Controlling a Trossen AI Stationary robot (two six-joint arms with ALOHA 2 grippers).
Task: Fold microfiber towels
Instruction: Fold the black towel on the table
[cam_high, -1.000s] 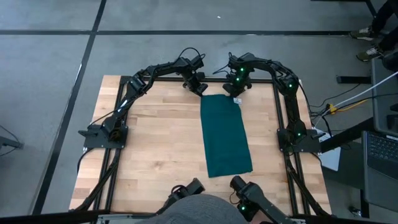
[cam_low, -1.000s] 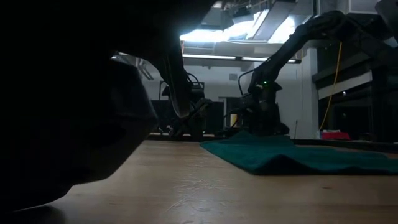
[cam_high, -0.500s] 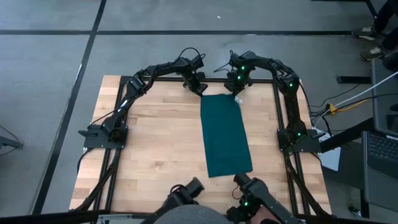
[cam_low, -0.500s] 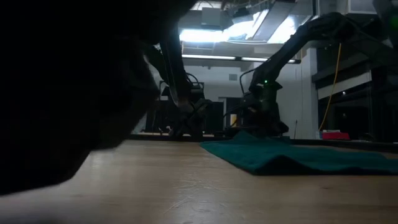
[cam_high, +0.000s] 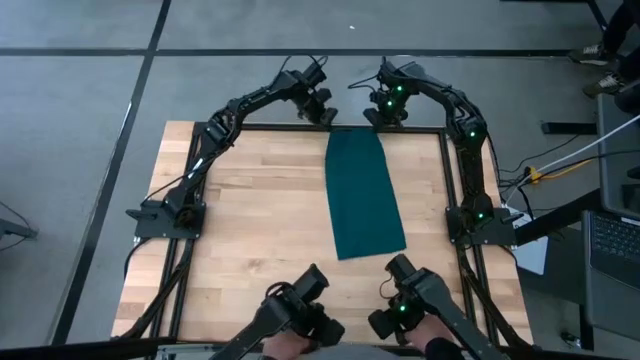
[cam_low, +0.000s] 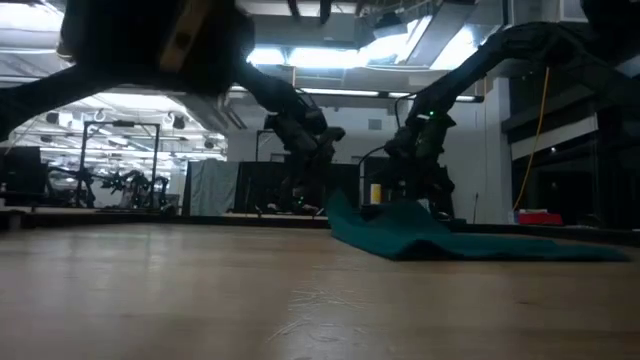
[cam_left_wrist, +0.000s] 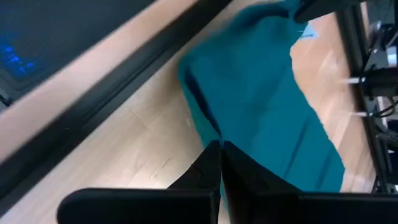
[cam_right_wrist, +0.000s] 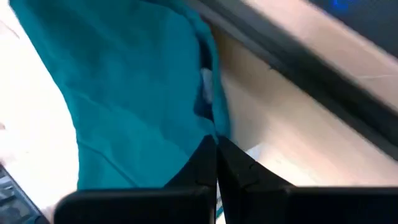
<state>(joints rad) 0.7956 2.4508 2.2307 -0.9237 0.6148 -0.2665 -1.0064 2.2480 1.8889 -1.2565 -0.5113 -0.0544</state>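
towel: the teal cloth (cam_high: 366, 197) lies as a long strip on the bench (cam_high: 250, 220), right of centre, running from the 12 o'clock edge down toward 6 o'clock. it looks already folded once into a narrow band.
long axis: 12 to 6 in the high view, leaning a little toward 5 at the near end; the far short edge narrows between the two tools.
far end: lifted off the wood; the low view shows that end of the cloth (cam_low: 400, 228) rising toward the arms while the rest lies flat.
left tool: the left tool (cam_high: 322, 112) sits at the 12 o'clock edge, at the towel's far left corner; its wrist view shows the fingers (cam_left_wrist: 211, 169) together, pinched on the cloth's edge.
right tool: the right tool (cam_high: 374, 117) is at the far right corner, just beside the other; its fingers (cam_right_wrist: 208, 163) are together too, clamped on the towel, with a pale tag (cam_right_wrist: 206, 84) showing near that edge.
step in hand: both far corners look gripped and raised, so probably the start of a fold along the strip's length.
next move: likely carry both corners together toward 6 o'clock, level and evenly spaced, and lay the far edge over the near edge (cam_high: 372, 252).
person: hands at the 6 o'clock edge hold a second pair of arms (cam_high: 300, 310).
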